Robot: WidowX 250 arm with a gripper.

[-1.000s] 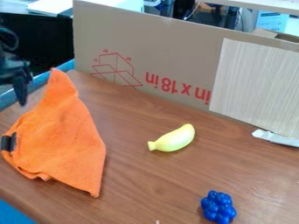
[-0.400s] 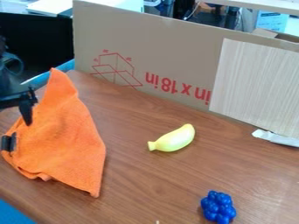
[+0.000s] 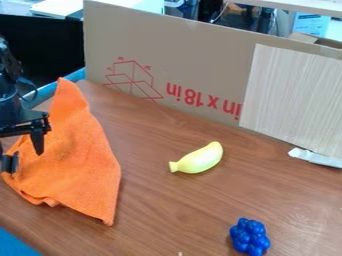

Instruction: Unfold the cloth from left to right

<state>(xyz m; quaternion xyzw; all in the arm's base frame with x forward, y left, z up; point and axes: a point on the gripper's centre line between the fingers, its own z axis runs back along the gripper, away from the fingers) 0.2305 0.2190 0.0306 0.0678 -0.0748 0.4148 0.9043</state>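
While one pincer hangs near one cloth, two toys lie apart.

In front of me stands a brown wood-grain bench, softly lit. A tall cardboard sheet with red print lines its far side, with a pale striped board against it at right. Behind are a black panel, dark cables and a white shelf.

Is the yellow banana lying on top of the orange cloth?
No, the banana lies on the table, to the right of the cloth and apart from it.
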